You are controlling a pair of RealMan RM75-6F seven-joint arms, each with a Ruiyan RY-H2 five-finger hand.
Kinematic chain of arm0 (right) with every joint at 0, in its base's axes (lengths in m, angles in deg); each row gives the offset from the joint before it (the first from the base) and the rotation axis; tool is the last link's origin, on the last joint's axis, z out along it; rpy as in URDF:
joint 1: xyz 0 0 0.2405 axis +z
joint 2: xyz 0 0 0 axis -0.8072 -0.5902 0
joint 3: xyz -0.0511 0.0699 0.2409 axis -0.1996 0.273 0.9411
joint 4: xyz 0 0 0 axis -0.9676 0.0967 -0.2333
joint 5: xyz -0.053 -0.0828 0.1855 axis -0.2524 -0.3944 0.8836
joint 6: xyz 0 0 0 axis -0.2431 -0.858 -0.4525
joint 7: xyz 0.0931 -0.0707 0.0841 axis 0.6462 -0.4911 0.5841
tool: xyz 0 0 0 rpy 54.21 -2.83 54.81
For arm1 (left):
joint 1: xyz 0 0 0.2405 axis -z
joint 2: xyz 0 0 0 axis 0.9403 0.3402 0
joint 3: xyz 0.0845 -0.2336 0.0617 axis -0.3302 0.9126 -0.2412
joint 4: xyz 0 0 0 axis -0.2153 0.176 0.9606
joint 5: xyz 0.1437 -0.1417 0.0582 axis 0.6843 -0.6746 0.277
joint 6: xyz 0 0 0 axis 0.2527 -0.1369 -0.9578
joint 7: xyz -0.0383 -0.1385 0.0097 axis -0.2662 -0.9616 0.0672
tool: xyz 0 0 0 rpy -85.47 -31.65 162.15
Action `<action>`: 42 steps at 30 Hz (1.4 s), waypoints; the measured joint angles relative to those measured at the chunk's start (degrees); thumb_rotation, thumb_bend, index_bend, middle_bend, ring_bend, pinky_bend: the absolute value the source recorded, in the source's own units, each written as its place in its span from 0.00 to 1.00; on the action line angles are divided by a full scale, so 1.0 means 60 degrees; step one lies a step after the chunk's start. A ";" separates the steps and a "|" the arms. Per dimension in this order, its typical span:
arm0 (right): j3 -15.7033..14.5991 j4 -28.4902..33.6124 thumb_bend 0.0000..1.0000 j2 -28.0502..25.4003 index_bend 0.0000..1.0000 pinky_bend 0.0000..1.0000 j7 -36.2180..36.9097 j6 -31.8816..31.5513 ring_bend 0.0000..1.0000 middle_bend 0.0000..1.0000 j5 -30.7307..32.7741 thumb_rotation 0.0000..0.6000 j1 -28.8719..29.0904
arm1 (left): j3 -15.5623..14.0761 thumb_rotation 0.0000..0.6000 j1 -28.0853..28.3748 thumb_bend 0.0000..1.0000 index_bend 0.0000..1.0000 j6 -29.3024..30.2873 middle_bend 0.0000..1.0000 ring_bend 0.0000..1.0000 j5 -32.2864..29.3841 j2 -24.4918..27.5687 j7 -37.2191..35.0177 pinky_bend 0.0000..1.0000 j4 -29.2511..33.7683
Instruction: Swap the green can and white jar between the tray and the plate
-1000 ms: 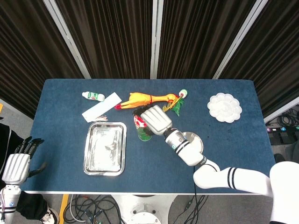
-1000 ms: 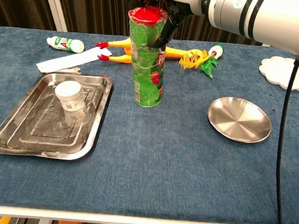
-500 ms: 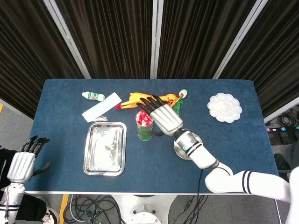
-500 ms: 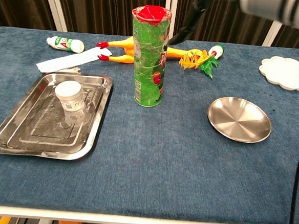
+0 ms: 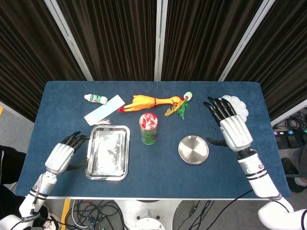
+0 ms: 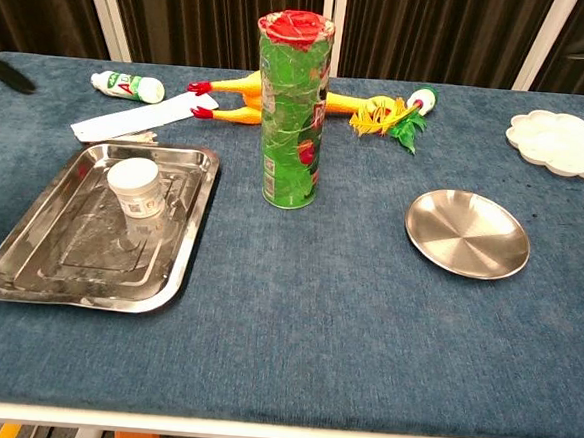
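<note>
Right now your right hand [image 5: 231, 125] is at the right of the frame with its fingers spread, holding nothing. It is well apart from the green can [image 6: 293, 111], which stands upright on the blue table [image 6: 296, 310] in the middle, between the tray [image 6: 28, 267] and the plate [image 6: 466, 232]. Your left hand [image 5: 62, 154] is at the lower left, just beside the tray, fingers apart and empty. The white jar [image 6: 136, 187] sits inside the tray, near its upper part. Nothing lies on the plate.
</note>
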 measured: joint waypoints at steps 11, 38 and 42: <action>-0.0834 -0.0992 0.00 -0.0177 0.00 0.00 0.1145 -0.2526 0.00 0.00 -0.1307 1.00 -0.2308 | 0.0508 1.00 0.1541 0.21 0.18 -0.2135 0.15 0.07 -0.0636 -0.0543 0.0683 0.23 -0.0108; -0.0268 -0.2025 0.00 0.0289 0.00 0.00 0.1959 -0.2122 0.00 0.00 -0.1271 1.00 -0.2755 | 0.0302 1.00 0.2866 0.21 0.22 -0.3877 0.21 0.16 -0.1777 -0.1173 0.0770 0.40 -0.1096; -0.0237 -0.2116 0.00 0.0339 0.00 0.00 0.2075 -0.1997 0.00 0.00 -0.1237 1.00 -0.2779 | 0.0310 1.00 0.2938 0.21 0.25 -0.3876 0.24 0.18 -0.1872 -0.1195 0.0891 0.41 -0.1095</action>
